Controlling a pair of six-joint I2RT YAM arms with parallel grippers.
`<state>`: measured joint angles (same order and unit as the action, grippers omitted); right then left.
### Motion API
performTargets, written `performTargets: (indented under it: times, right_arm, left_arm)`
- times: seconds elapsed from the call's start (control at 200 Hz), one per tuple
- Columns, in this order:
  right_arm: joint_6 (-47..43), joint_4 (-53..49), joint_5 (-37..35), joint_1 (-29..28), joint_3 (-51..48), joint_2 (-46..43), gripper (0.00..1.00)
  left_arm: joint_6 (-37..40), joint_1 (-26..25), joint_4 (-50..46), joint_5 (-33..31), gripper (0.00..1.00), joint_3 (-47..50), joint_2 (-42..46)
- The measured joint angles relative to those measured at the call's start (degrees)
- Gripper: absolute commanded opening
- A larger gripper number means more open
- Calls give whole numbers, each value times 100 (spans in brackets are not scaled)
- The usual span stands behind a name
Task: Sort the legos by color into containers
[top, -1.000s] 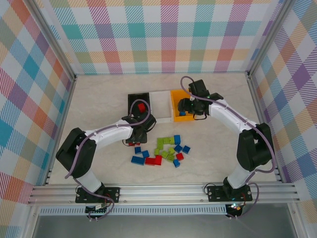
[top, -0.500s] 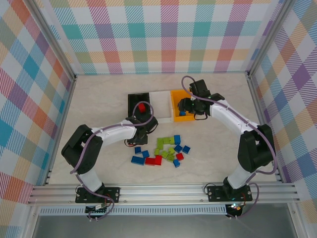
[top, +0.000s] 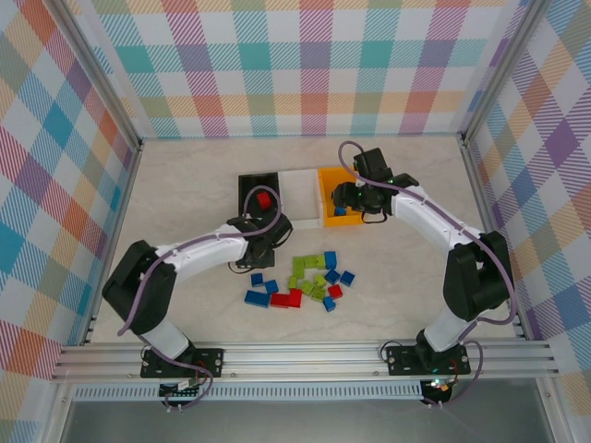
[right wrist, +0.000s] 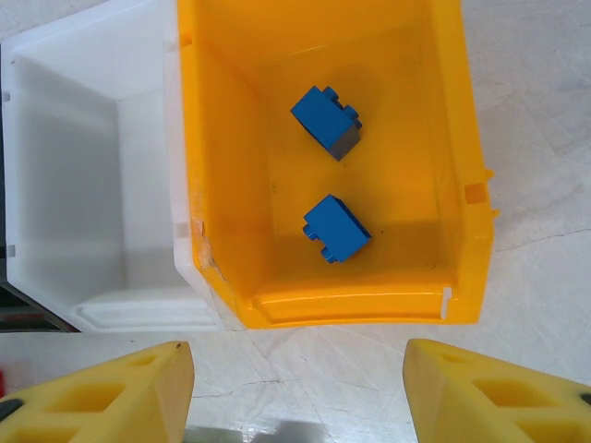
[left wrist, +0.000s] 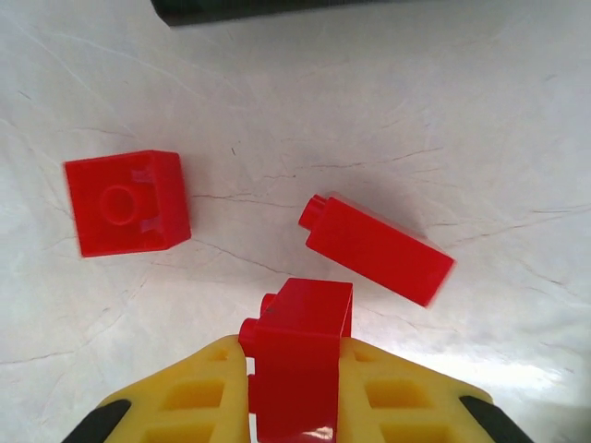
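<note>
In the left wrist view my left gripper [left wrist: 294, 358] is shut on a red lego [left wrist: 297, 341], its yellow pads pressing both sides. Two more red legos lie on the table just ahead: a square one [left wrist: 127, 201] and an oblong one [left wrist: 379, 249]. From above, this gripper [top: 258, 255] sits just below the black container [top: 247, 189], which holds a red lego [top: 264, 200]. My right gripper [right wrist: 300, 369] hangs open and empty over the near rim of the orange container [right wrist: 462, 166], where two blue legos [right wrist: 326, 121] [right wrist: 336, 228] lie. The white container [right wrist: 83, 185] stands between the other two.
A loose pile of green, blue and red legos [top: 309, 277] lies on the table between the two arms. The three containers stand side by side at mid-table. Metal frame posts and checked walls close in the table on three sides.
My left gripper has closed on the red lego and shifted slightly. The right arm has stayed over the orange container.
</note>
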<state>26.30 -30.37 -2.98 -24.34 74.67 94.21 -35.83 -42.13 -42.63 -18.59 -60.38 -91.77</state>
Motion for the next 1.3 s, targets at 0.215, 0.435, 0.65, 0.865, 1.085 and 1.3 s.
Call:
performTargets:
  times: [0.215, 0.435, 0.65, 0.865, 1.085, 1.3]
  right_arm:
    - [4, 85, -2, 37, -63, 0, 62]
    - [9, 83, 2, 39, -114, -9, 62]
    - [24, 83, 4, 39, -127, -70, 63]
    - [24, 92, 4, 44, -164, -177, 65]
    - [24, 149, 28, 74, -267, -195, 67]
    - [26, 210, 66, 76, -431, -195, 71]
  left_arm:
    - [-11, 374, -247, -87, 18, -992, 232]
    - [264, 1014, -142, -321, 17, -2627, -1003]
    - [435, 1294, -212, -361, 51, -3595, -2354]
    - [522, 1311, -212, -229, 83, -3613, -2262]
    - [343, 1296, 35, -44, 88, -1790, -146]
    - [63, 1368, 125, 101, 92, 240, 901]
